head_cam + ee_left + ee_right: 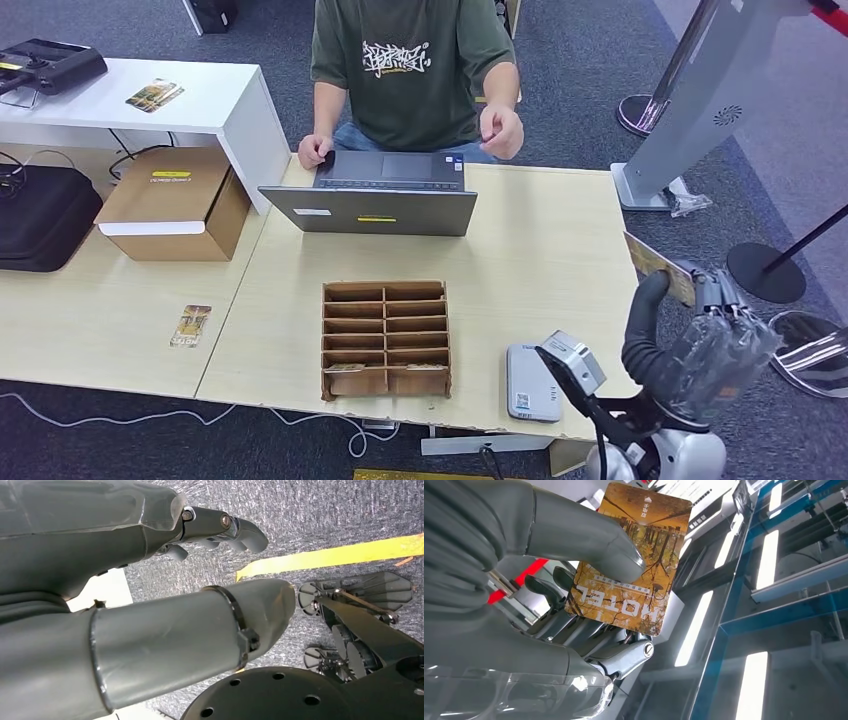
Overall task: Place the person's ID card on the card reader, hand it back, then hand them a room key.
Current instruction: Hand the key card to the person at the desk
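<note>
My right hand [705, 315] is raised beyond the table's right edge and pinches a room key card [657, 266] between thumb and fingers. In the right wrist view the card [659, 527] is orange-brown with a forest picture and the word HOTEL, and my thumb [579, 537] presses on its face. The grey card reader [532, 382] lies flat near the table's front edge, left of that arm, with nothing on it. A person [415, 70] sits at the far side with one hand [502, 130] lifted over the table. My left hand [90, 535] hangs over the carpet, fingers apart, holding nothing.
An open laptop [370, 208] stands in front of the person. A wooden compartment box [386, 338] sits mid-table with cards in its front slots. A cardboard box [175, 203], a loose key card [190, 325] and a black bag [45, 215] lie to the left. Stanchion bases [765, 272] stand right.
</note>
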Controlling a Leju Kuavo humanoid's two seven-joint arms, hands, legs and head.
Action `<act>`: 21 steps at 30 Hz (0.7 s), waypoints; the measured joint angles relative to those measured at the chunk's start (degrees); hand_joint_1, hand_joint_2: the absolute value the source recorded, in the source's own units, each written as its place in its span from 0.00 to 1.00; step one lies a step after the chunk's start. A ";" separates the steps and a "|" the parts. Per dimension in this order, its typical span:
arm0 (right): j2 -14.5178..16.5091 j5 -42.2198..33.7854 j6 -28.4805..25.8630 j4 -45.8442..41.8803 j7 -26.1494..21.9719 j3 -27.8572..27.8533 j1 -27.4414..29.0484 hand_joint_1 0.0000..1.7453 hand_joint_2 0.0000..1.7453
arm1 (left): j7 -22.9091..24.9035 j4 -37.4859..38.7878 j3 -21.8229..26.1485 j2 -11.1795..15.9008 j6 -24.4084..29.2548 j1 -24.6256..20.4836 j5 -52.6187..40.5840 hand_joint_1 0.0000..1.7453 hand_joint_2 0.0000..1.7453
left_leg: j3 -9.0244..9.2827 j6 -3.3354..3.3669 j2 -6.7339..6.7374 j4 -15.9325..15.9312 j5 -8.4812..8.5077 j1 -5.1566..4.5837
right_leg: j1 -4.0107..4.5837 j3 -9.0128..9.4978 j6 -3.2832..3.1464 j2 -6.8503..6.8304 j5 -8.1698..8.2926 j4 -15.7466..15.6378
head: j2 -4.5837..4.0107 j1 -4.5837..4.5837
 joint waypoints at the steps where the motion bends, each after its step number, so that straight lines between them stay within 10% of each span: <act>1: 0.05 0.43 0.00 0.00 0.20 -0.04 -0.12 1.00 1.00 | 0.00 0.00 0.00 0.03 0.03 0.00 0.00 0.00 0.00 | 0.00 0.00 0.00 0.00 0.00 0.00 | 0.00 0.00 0.00 0.00 0.00 0.00 | 0.00 0.00; 21: -6.25 8.45 0.01 11.99 6.54 0.80 -12.01 1.00 1.00 | -0.12 0.50 -0.09 0.78 -0.57 0.09 0.00 0.00 0.00 | -0.02 0.00 0.01 0.00 0.02 -0.01 | 0.00 0.03 0.02 0.03 0.06 0.01 | 0.00 0.00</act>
